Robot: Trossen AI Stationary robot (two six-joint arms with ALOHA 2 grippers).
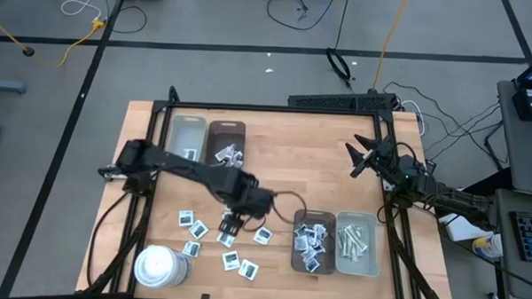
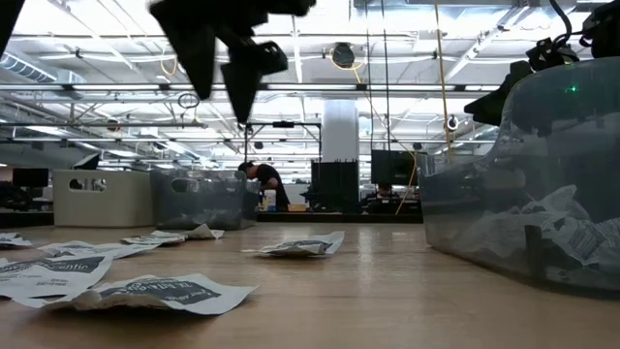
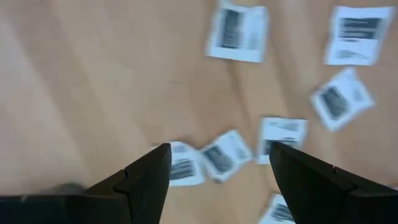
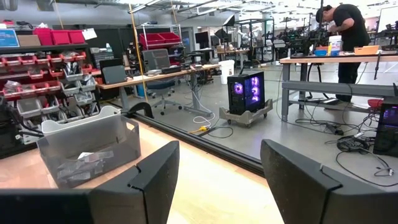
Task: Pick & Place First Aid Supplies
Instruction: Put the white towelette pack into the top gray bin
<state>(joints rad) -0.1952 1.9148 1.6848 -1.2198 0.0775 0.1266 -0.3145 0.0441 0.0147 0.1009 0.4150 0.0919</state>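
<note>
- Loose white packets (image 1: 212,233) lie scattered on the wooden table (image 1: 284,150), most of them directly beneath and around the left gripper (image 1: 231,223); one packet (image 3: 227,154) sits between its fingertips in the left wrist view, with others just beside either finger.
- The left gripper hangs above this scatter with its jaws spread wide and nothing between them.
- More packets already fill the brown tray (image 1: 313,242) off to that gripper's side, next to a grey tray (image 1: 357,243) holding pale wrapped strips; two further trays (image 1: 207,140) stand at the table's far edge.
- The step in hand appears to be the approach for another pick: the next move calls for lowering onto a single packet and closing without catching its neighbours.
- The right gripper (image 1: 361,157) waits well apart, raised near the table's far right corner, jaws wide and empty.
</note>
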